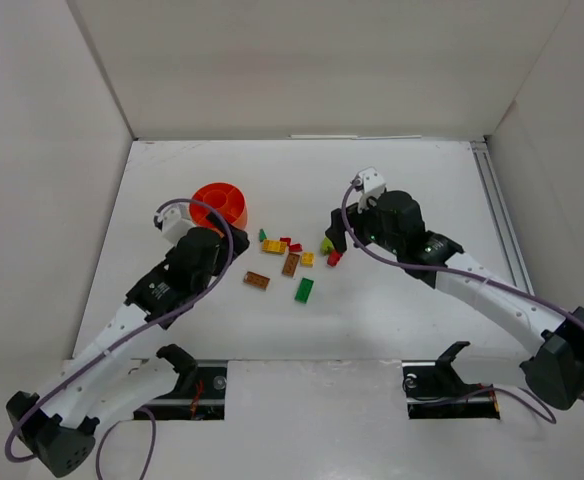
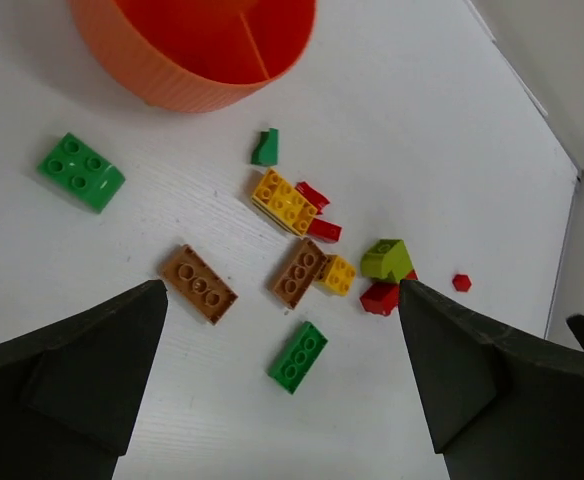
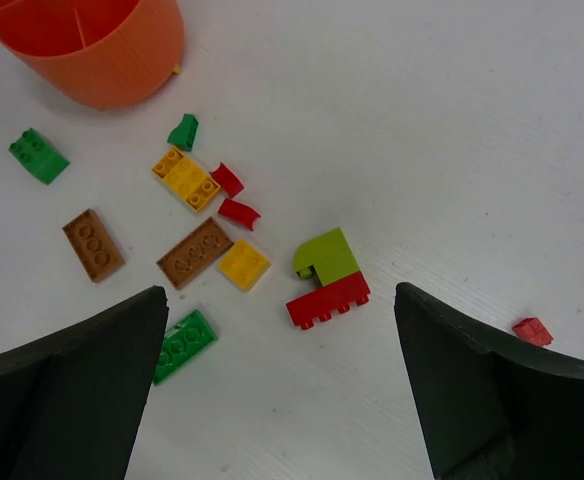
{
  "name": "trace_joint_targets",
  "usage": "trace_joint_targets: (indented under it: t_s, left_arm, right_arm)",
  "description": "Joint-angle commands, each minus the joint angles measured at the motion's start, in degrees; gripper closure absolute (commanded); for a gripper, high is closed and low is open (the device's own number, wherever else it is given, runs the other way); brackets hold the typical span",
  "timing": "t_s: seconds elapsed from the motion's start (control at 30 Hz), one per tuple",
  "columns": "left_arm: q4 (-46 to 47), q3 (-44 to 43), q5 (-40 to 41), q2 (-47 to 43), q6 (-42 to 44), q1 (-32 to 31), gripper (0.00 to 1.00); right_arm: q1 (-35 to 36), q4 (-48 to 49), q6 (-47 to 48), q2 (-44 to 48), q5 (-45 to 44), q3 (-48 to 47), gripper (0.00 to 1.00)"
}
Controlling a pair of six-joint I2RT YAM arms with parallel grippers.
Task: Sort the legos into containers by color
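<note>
The orange divided bowl [image 1: 220,205] stands left of centre; it also shows in the left wrist view [image 2: 172,80] and the right wrist view [image 3: 102,60]. Loose legos lie to its right: a yellow brick [image 2: 285,200], two brown plates [image 2: 200,284] [image 2: 299,271], a green plate [image 2: 298,356], a green brick [image 2: 81,172], and a lime piece [image 3: 326,255] touching a red brick [image 3: 329,300]. My left gripper [image 2: 282,330] is open and empty high over the table at the front of the orange bowl. My right gripper [image 3: 280,300] is open and empty high over the table near the lime and red pair.
White walls enclose the table on the left, back and right. A metal rail [image 1: 502,220] runs along the right side. A tiny red piece [image 3: 532,331] lies apart to the right of the pile. A small dark green piece [image 2: 265,148] lies near the bowl.
</note>
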State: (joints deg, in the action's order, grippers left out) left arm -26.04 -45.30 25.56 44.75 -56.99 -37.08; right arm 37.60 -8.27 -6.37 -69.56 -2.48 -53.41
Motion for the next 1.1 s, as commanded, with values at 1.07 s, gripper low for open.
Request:
trace_joint_targets:
  t_s: [1.07]
  left_arm:
    - [12.9, 10.1, -14.7, 21.1, -11.0, 26.8, 0.33]
  right_arm:
    - [3.9, 5.1, -1.7, 13.5, -20.6, 7.7, 0.00]
